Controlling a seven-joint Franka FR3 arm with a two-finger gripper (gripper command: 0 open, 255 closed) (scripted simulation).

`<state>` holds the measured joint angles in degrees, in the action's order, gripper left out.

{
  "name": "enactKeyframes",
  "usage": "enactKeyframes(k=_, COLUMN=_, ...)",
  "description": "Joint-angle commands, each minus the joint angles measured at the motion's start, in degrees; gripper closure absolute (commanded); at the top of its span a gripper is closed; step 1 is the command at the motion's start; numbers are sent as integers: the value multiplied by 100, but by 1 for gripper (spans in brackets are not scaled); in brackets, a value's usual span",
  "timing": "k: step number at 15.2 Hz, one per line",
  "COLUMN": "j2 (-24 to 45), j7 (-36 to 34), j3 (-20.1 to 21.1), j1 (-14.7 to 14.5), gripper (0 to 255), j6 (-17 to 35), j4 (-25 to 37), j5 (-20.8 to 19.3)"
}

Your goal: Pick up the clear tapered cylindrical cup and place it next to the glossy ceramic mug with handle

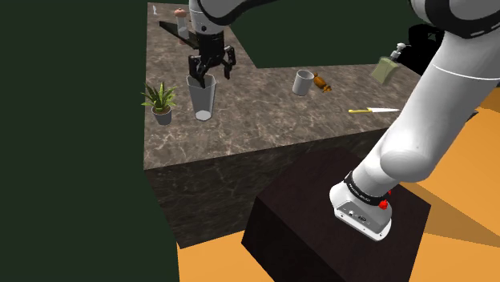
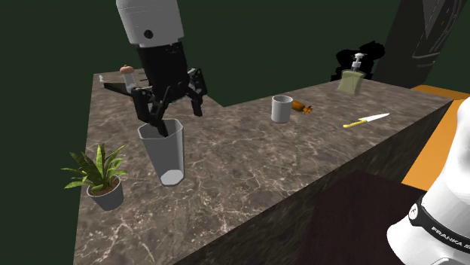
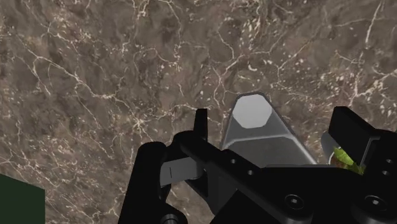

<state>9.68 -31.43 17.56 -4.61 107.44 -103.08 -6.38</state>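
The clear tapered cup (image 1: 203, 100) (image 2: 167, 154) stands upright on the marble counter (image 1: 264, 120), narrow end down, near the counter's left part in the shoulder view. My black gripper (image 1: 210, 68) (image 2: 169, 113) hangs at the cup's rim, open. In the wrist view the cup (image 3: 261, 127) lies between the spread fingers (image 3: 201, 127), closer to one than the other, and neither clasps it. The grey mug (image 1: 303, 82) (image 2: 281, 109) stands farther to the right on the counter, well apart from the cup.
A small potted plant (image 1: 160, 100) (image 2: 98, 175) stands close to the cup. An orange-brown object (image 1: 322, 82) lies by the mug, a yellow-handled knife (image 1: 372, 110) (image 2: 367, 120) beyond it, and a soap dispenser (image 1: 387, 68) (image 2: 352, 79) at the back. The dark stand (image 1: 336, 216) sits below the counter's front edge.
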Motion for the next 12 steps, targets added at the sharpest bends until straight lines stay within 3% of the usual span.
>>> enactKeyframes(k=1, j2=478, j7=-162, j3=11, j1=-97, gripper=0, j6=-28, j4=504, j5=-179)
enactKeyframes(k=7, j2=1959, j7=-493, j3=-69, j1=-514, gripper=0, j6=-361, j4=2333, j5=-655)
enactKeyframes(k=12, j2=2003, j7=-521, j3=-96, j1=-485, gripper=0, j6=-2, j4=2016, j5=-681)
